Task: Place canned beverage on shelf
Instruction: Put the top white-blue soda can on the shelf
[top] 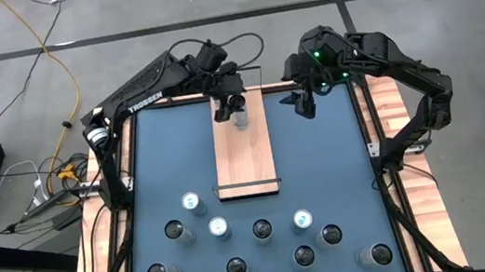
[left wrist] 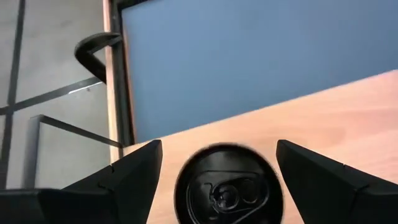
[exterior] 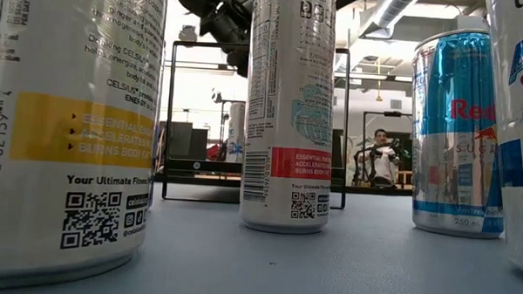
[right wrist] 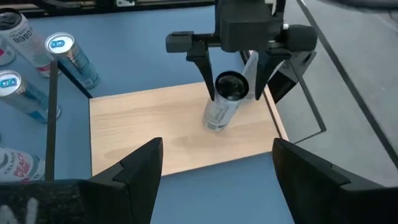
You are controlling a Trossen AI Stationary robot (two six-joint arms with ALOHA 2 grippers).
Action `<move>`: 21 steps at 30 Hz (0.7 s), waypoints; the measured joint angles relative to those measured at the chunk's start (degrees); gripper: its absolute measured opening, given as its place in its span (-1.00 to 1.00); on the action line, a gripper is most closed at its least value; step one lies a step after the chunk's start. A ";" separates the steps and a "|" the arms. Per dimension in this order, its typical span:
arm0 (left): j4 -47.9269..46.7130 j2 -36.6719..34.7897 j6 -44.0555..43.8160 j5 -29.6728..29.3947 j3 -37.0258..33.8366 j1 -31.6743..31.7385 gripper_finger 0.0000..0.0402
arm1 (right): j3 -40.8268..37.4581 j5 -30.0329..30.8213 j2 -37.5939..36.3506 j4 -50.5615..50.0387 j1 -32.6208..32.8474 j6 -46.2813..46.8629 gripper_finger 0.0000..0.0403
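A slim silver can with a black top (top: 240,116) (right wrist: 221,107) stands upright on its base near the far end of the shelf (top: 246,159), a light-wood board lying on the blue table. My left gripper (top: 231,105) (left wrist: 219,147) is open over it. Its fingers stand on either side of the can's top (left wrist: 227,186), and the left wrist view shows a narrow gap on each side. My right gripper (top: 306,104) (right wrist: 217,146) hangs open above the table's far right, beside the shelf, with nothing between its fingers.
Several cans (top: 193,202) (top: 302,219) (top: 331,234) stand scattered over the near half of the table. A thin black rail (top: 249,189) closes the shelf's near end. Wooden strips (top: 394,107) edge the table. A person (exterior: 381,160) sits far back in the room.
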 joint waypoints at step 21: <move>-17.91 -21.31 -12.60 -15.52 25.44 -6.31 0.13 | -25.88 -2.64 0.64 40.36 -0.37 -1.13 -0.02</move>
